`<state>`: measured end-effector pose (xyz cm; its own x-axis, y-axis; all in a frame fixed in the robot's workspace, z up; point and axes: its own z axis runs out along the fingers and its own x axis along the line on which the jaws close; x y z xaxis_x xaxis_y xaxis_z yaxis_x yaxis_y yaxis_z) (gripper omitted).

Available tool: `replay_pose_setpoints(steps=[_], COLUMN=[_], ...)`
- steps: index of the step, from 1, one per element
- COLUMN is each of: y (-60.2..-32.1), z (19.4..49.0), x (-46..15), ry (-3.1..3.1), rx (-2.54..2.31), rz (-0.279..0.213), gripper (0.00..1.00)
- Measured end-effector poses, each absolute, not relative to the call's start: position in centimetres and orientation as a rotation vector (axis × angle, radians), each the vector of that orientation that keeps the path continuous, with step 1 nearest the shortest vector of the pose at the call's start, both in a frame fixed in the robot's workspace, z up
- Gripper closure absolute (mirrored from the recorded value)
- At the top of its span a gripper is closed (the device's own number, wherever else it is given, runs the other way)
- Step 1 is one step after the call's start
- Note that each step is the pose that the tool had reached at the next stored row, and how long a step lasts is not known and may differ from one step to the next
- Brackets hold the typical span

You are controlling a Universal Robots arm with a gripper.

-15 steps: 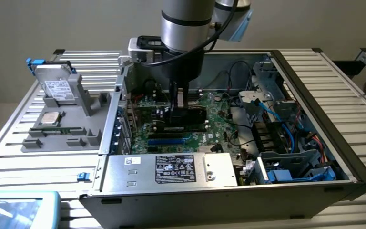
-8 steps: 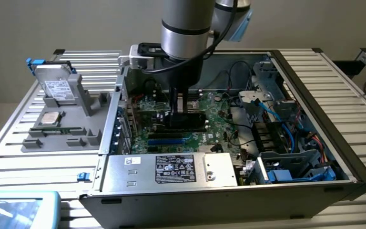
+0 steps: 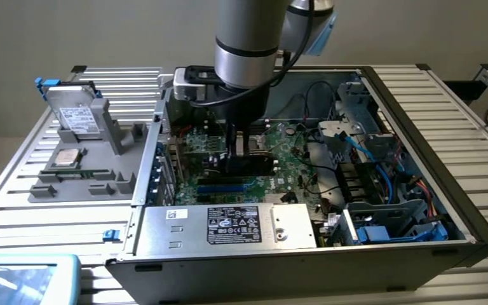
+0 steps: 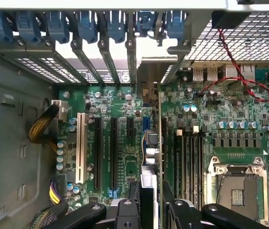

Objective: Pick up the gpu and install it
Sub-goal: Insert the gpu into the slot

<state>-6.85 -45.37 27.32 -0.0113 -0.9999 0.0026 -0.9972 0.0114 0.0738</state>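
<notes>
Green-board card: the gpu [image 4: 151,148], a flat card of green circuit board with black cooler and silver metal end bracket, stands on edge over the motherboard, its bracket end toward the case's rear wall.
Gripper: the black two-fingered gripper [image 4: 151,198] is pressed in on the gpu, one dark finger [image 4: 171,206] on each face.
Arm: the silver-grey cylindrical robot arm [image 3: 244,44] comes down from the top centre of the exterior view into the case.
Slots: the card lines up beside long black expansion slots [image 4: 114,152] and a white slot [image 4: 81,148]; I cannot tell whether its edge is seated.
Motherboard: the green circuit board [image 3: 291,155] lies flat in the middle of the open case.
Case: the black-and-grey metal tower case [image 3: 447,190] lies on its side, lid off.
Power supply: the silver box with a black-and-white label [image 3: 231,225] sits at the lower centre of the exterior view.
Tray: the grey moulded holder [image 3: 100,184], at the exterior view's left, carries a silver hard drive with white label [image 3: 79,117].
Cables: blue cables [image 3: 396,181] lie at the exterior view's right.
</notes>
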Motion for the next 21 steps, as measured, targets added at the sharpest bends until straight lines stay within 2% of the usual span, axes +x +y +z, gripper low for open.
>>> replay_pose_setpoints(steps=[21], y=[-45.4], z=[25.6], x=[-7.3], ry=[-2.19], rx=[2.165], rz=[-0.08], gripper=[0.72])
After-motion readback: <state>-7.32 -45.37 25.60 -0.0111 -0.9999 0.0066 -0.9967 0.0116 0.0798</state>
